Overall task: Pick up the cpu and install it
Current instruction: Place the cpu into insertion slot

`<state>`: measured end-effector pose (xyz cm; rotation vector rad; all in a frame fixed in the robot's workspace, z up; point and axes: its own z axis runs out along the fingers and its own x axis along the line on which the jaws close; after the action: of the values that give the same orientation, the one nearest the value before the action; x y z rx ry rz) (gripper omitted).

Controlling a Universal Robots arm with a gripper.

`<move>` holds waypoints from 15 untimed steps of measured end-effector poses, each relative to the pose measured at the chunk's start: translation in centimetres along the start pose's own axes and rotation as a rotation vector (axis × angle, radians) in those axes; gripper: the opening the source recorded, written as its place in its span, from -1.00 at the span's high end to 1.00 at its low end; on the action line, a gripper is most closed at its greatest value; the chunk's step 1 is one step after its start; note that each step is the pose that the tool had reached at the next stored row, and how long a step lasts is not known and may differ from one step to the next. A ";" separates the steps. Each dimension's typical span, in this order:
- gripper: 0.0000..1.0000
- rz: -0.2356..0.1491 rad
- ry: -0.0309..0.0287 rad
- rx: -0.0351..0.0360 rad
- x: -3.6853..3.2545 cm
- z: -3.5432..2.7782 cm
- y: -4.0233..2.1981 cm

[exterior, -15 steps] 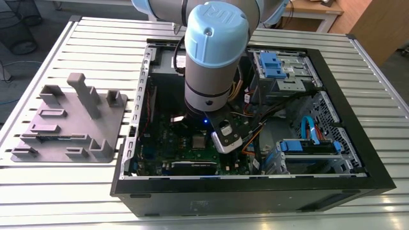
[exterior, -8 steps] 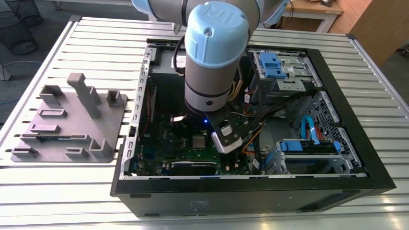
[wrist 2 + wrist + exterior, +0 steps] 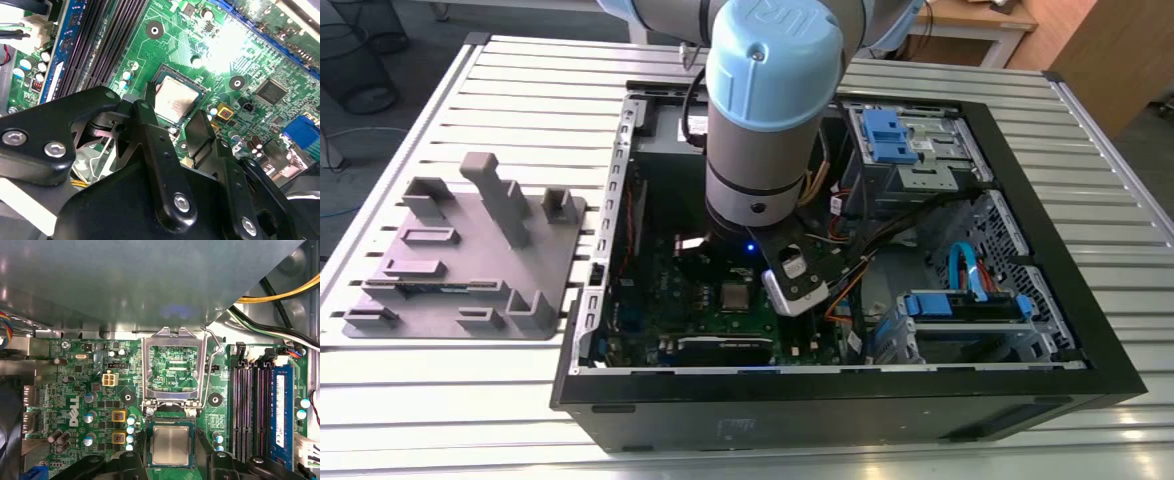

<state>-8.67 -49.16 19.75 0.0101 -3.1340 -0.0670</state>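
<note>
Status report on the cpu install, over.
The gripper open, straddling the cpu. It lies flat in the socket. The silver frame stands open, clear of it.

The cpu (image 3: 170,445) has a dull silver-grey top and a dark rim. The board (image 3: 75,390) is green with fine pale tracing. The frame (image 3: 173,336) is shiny silver. The slots (image 3: 241,410) are black and the stick (image 3: 280,410) is blue. The case (image 3: 854,405) is black. The table (image 3: 454,410) is pale grey and ribbed.

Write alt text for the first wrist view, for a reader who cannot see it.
The cpu lies flat in its socket on a green motherboard, the open claw straddling it. Beyond the socket the silver retention frame stands flipped open; memory slots run alongside.
</note>
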 end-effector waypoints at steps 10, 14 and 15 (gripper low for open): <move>0.38 0.000 -0.0010 0.0002 0.00 -0.01 0.00; 0.73 0.000 -0.0015 0.0002 0.00 -0.01 0.00; 0.79 0.000 -0.0016 0.0002 0.00 -0.01 0.00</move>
<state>-8.68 -49.17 19.76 0.0100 -3.1355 -0.0668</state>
